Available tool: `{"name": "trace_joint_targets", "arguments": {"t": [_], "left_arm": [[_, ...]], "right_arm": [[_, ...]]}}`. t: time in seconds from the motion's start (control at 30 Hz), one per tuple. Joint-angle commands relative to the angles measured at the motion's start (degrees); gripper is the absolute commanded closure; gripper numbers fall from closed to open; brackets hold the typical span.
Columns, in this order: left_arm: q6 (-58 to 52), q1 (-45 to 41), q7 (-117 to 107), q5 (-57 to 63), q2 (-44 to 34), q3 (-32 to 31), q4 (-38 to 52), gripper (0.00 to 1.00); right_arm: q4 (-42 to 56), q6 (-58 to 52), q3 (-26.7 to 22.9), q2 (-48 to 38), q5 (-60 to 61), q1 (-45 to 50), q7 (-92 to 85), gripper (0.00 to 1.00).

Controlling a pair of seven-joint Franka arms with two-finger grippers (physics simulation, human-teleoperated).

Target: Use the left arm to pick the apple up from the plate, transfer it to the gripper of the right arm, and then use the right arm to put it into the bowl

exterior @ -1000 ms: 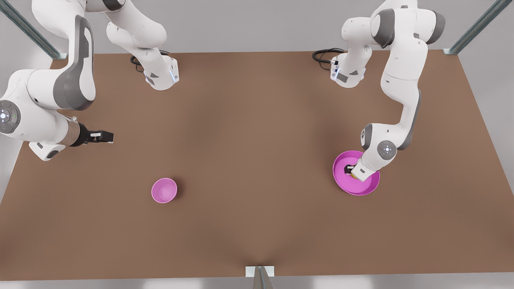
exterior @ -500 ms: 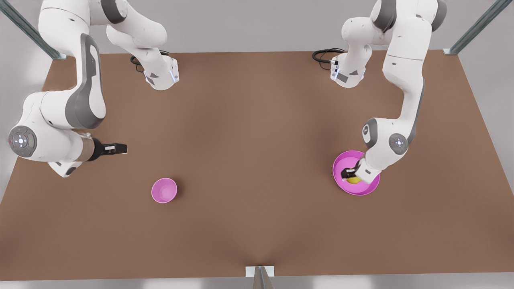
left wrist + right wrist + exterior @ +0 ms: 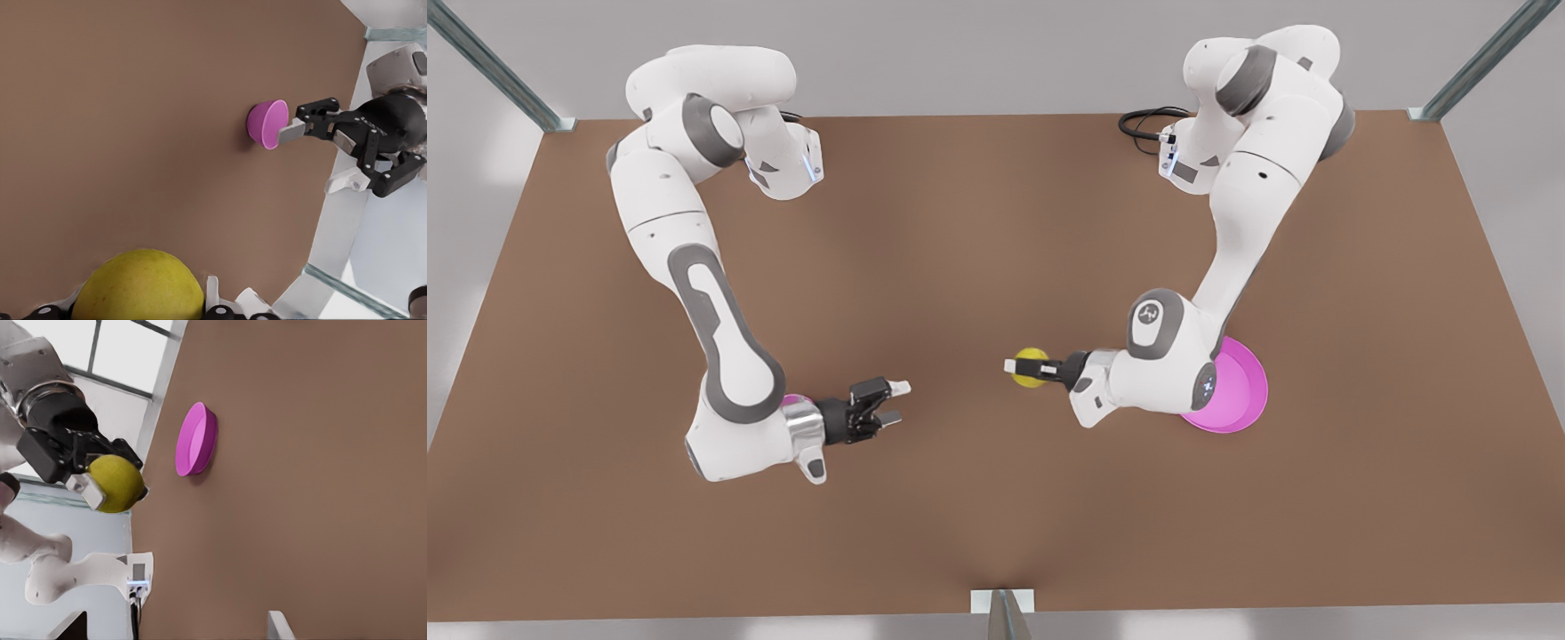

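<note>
My left gripper point(image 3: 1023, 367) hangs above the table's middle, shut on the yellow-green apple point(image 3: 1034, 366), which also sits between my own fingers in the left wrist view point(image 3: 137, 287). The pink plate point(image 3: 1240, 391) lies behind that arm at the front view's right, with nothing on the part that shows. My right gripper point(image 3: 899, 402) is open, a short gap away, and points at the apple point(image 3: 117, 483). The small pink bowl point(image 3: 265, 125) sits beneath the right wrist; the front view shows just a sliver of the bowl point(image 3: 793, 400).
The brown table point(image 3: 978, 222) stretches wide around both arms. Both arm bases point(image 3: 783, 169) stand at its far edge, with a black cable point(image 3: 1143, 124) beside one. A metal post point(image 3: 1003, 613) stands at the near edge.
The left arm lifted the apple off the plate and carried it to the table's middle. The right arm swung in over the bowl and now faces the apple.
</note>
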Motion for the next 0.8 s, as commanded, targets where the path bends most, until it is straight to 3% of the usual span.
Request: {"name": "trace_joint_targets", "arguments": {"t": [0.0, 0.1, 0.33, 0.53, 0.77], "left_arm": [[-2.7, -0.1, 3.9, -5.7, 2.4, -2.2, 2.6, 0.25], [-2.6, -0.1, 8.8, -5.8, 8.0, -4.4, 7.5, 0.25], [-0.2, -0.2, 11.8, -7.3, 10.5, -5.9, 8.8, 0.25], [7.4, -0.8, 14.1, -7.2, 12.0, -5.6, 9.5, 0.25], [9.3, -0.8, 12.1, -7.4, 12.6, -5.7, 10.6, 0.25]], "right_arm": [[0.0, 7.9, 1.4, 1.2, 2.7, 0.1, -64.1, 0.0], [0.0, 10.2, 3.5, 3.1, 4.5, 0.0, -74.1, 0.0], [-2.4, 11.2, 6.2, 3.8, 11.9, -2.4, -84.0, 0.0], [-9.9, 21.0, 14.9, 3.7, 14.2, -7.1, -92.1, 0.0], [-11.5, 22.9, 15.4, 4.3, 19.8, -5.3, -93.7, 0.0]]}}
